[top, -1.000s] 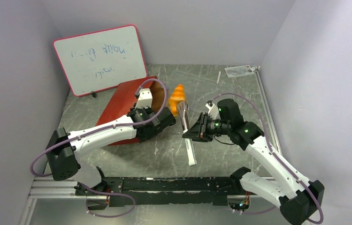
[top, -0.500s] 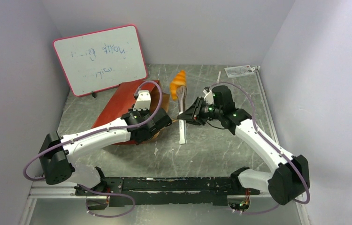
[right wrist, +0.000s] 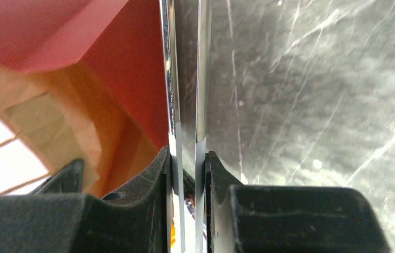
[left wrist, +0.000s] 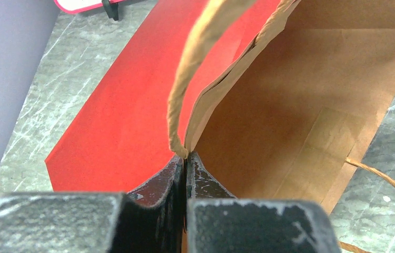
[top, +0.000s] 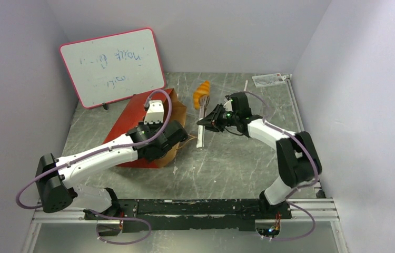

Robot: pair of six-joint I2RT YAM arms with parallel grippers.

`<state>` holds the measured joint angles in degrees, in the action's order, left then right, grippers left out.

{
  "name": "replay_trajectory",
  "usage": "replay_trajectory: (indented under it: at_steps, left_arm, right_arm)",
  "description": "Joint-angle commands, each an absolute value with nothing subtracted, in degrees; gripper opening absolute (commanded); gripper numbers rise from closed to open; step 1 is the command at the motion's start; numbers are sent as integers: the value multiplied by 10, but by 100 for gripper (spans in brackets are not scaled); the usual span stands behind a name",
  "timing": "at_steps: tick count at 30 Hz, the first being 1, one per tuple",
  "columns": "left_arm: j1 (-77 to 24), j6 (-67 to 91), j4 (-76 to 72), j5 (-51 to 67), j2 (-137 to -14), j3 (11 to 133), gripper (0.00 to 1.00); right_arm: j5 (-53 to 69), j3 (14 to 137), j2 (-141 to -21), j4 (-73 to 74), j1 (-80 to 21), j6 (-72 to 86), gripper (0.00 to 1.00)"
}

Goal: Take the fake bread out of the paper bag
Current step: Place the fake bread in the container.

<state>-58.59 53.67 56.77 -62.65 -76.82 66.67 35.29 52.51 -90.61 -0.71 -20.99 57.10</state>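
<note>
Paper bag: we find the paper bag [top: 132, 113] lying on its side on the left half of the bench [top: 237, 158]. The red face is up and the mouth opens toward the bench's middle. Brown lining shows in the left wrist view.
Left gripper: the left gripper [left wrist: 186, 158] sits at the bag's mouth. Its jaws are pressed together on the upper rim, right where a twisted paper handle [left wrist: 195, 47] is rooted.
Second handle: another loop [left wrist: 379, 176] trails onto the bench beside the lower lip.
Right gripper: the right gripper [top: 208, 121] is above the bench's middle, nearer the far edge. Its jaws are narrow and clamped on the tweezers [top: 200, 134], with both blades squeezed between the pads [right wrist: 148, 179].
Tweezers: they run roughly from near to far, and the far tips meet the bread.
Fake bread: we note one golden-orange piece of fake bread [top: 201, 94] outside the bag. It is just past the mouth toward the far edge, at the tweezer tips. We cannot tell whether it rests on the bench or hangs above it.
Whiteboard: the whiteboard [top: 112, 66] leans at the far left corner.
Card: a card [top: 269, 79] lies flat at the far right corner.
</note>
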Motion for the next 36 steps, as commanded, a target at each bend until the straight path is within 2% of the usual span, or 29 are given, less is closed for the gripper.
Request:
replay_trajectory:
  at_steps: [1, 12, 15, 22, 27, 36]
  left_arm:
    - [-582, 526, 583, -624, -746, 667, 7]
    - [-582, 503, 567, -623, -739, 662, 7]
    - [-582, 497, 560, -623, -739, 661, 7]
    - [-582, 491, 551, -625, -742, 661, 7]
    - [-582, 495, 551, -623, -743, 664, 7]
    - [-582, 506, 562, -623, -744, 666, 7]
  right_arm:
    - [377, 569, -968, -121, -197, 579, 0]
    - [399, 619, -1082, -181, -190, 614, 0]
    - [399, 605, -1086, -190, -190, 622, 16]
    - [413, 578, -1096, -229, -191, 645, 33]
    - [418, 558, -1093, -239, -191, 651, 41]
    - [410, 531, -1062, -220, -187, 640, 42]
